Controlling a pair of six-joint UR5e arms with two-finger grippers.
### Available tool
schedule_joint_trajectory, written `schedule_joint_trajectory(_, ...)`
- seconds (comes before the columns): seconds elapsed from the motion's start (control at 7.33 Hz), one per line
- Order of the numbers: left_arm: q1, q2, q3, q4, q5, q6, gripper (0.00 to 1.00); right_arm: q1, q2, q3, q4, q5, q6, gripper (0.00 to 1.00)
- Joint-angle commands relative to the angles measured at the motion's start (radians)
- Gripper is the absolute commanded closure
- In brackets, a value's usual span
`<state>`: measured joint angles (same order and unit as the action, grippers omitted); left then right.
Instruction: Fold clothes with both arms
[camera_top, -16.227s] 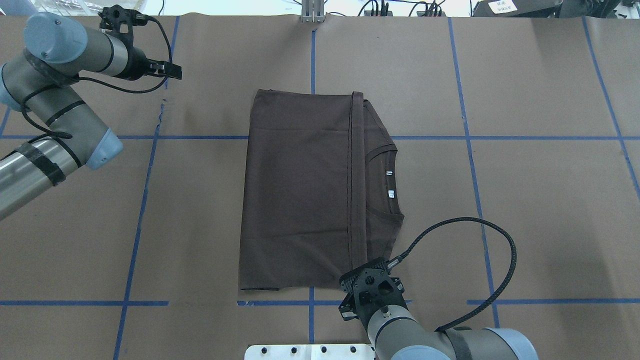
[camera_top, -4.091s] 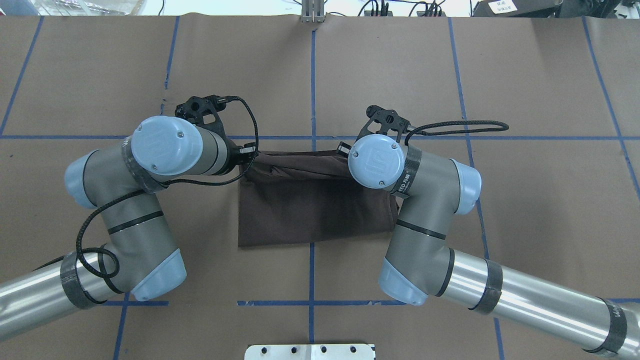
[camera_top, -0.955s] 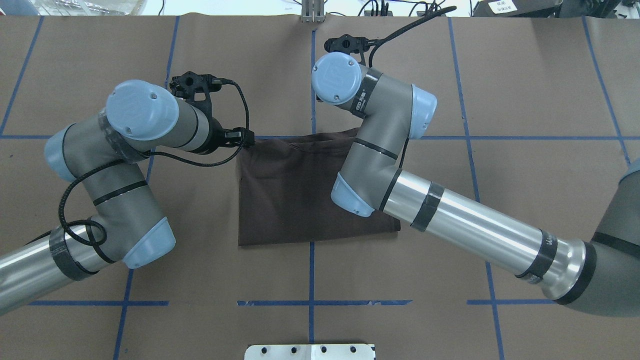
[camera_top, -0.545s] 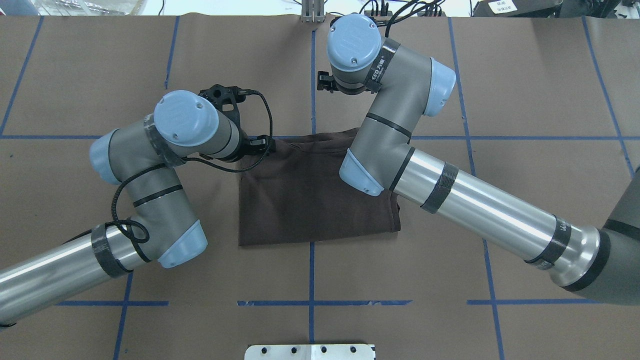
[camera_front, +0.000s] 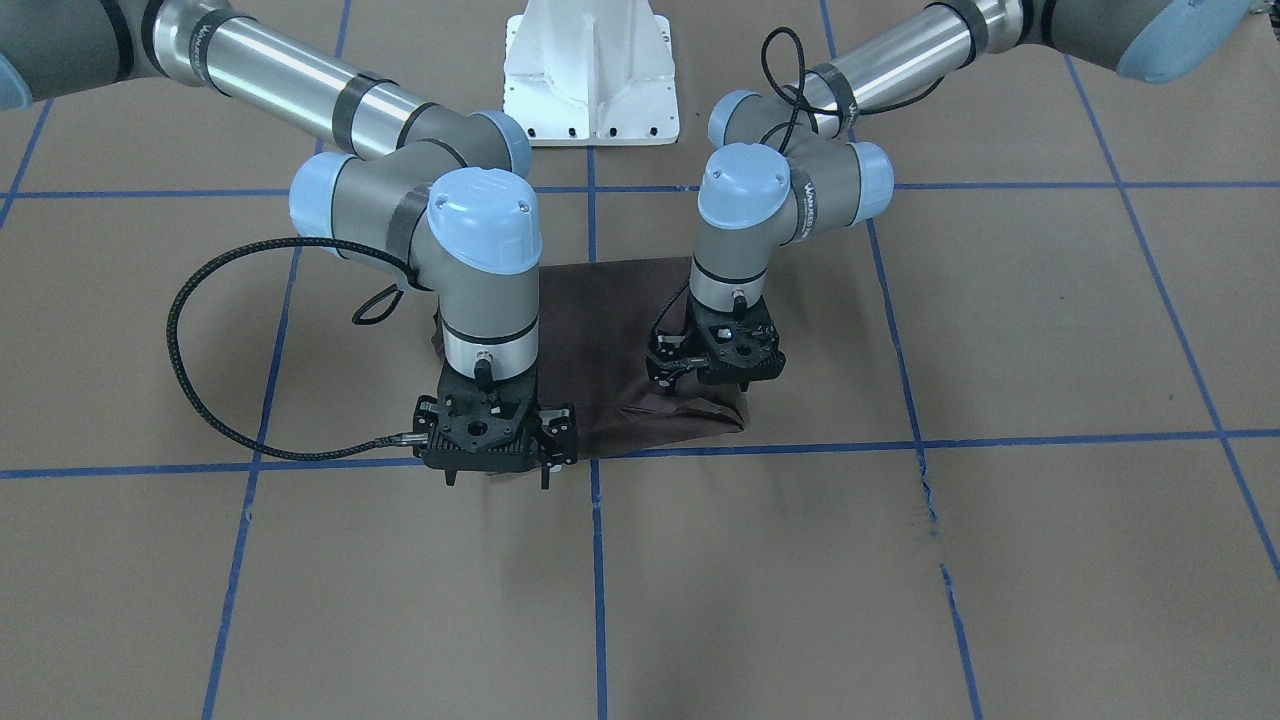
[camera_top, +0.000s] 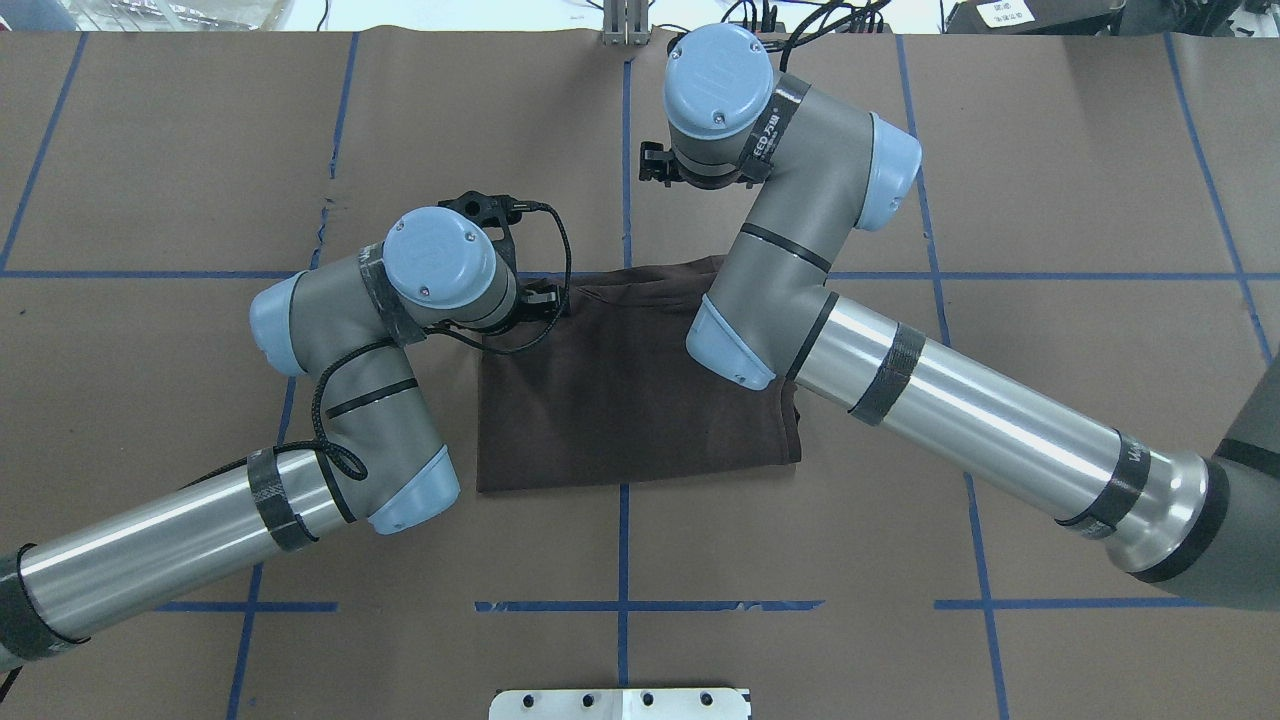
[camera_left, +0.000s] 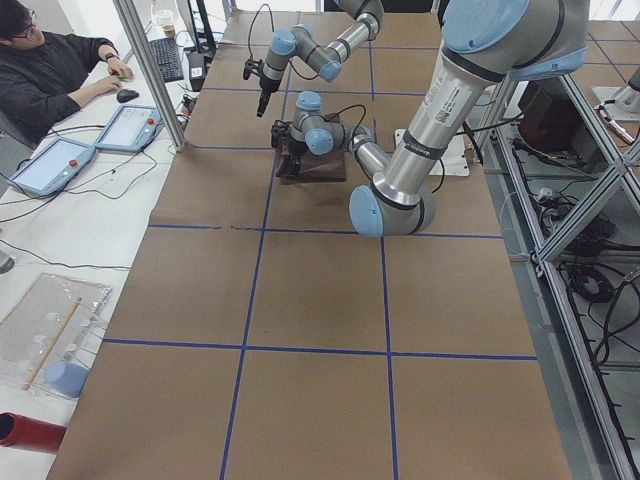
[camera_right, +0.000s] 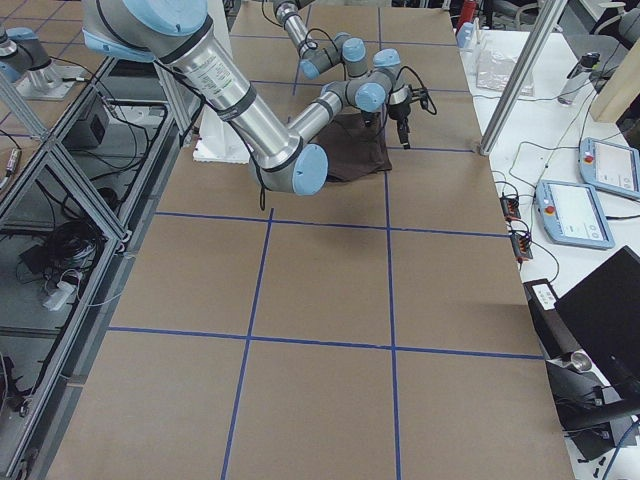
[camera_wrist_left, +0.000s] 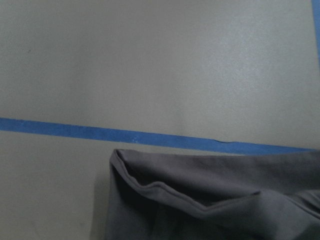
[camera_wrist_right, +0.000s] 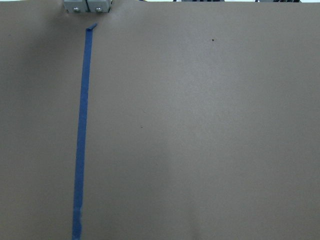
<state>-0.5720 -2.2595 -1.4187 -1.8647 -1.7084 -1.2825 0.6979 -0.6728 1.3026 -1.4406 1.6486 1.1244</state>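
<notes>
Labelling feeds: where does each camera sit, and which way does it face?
Front-facing: across the table, facing the base; left arm on its right.
Overhead: behind the base, looking down; both arms; shares the T-shirt with front-facing.
Exterior left: table's end; left arm nearest.
Exterior right: opposite end; right arm nearest.
Left wrist: down on T-shirt corner; no arm.
Right wrist: down on bare table, tape; no arm.

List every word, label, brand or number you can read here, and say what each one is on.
"EED", then characters too small to read: black wrist band of the right arm.
Lettering on the black elbow band of that arm: too small to read.
White label beyond the table's far edge: blurred, unreadable.
Dark brown T-shirt: no text shows.
</notes>
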Motion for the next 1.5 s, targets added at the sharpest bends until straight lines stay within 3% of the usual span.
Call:
schedule_joint_trajectory(0.0,-0.035,-0.003,0.052,-0.002,0.013,0.021,0.0,0.0,-0.013,0.003,0.0,-0.001,-0.002,0.0)
schedule_joint_trajectory(0.41,-0.091,-0.002,0.122,-0.067,0.013,0.074,0.0,-0.003,-0.016,0.003,0.0,-0.001,0.0,0.0)
schedule_joint_trajectory(0.82,-0.12,-0.002,0.101,-0.065,0.003,0.141,0.0,-0.003,-0.043,0.047,-0.003,0.005,-0.002,0.0)
schedule_joint_trajectory(1.09,-0.137,0.065,-0.065,-0.048,-0.058,0.182,0.0,0.047,-0.091,0.119,-0.015,0.144,-0.055,0.0)
schedule_joint_trajectory(1.36,-0.176,0.228,-0.344,0.06,-0.091,0.331,0.0,0.176,-0.334,0.373,-0.067,0.294,-0.299,0.0)
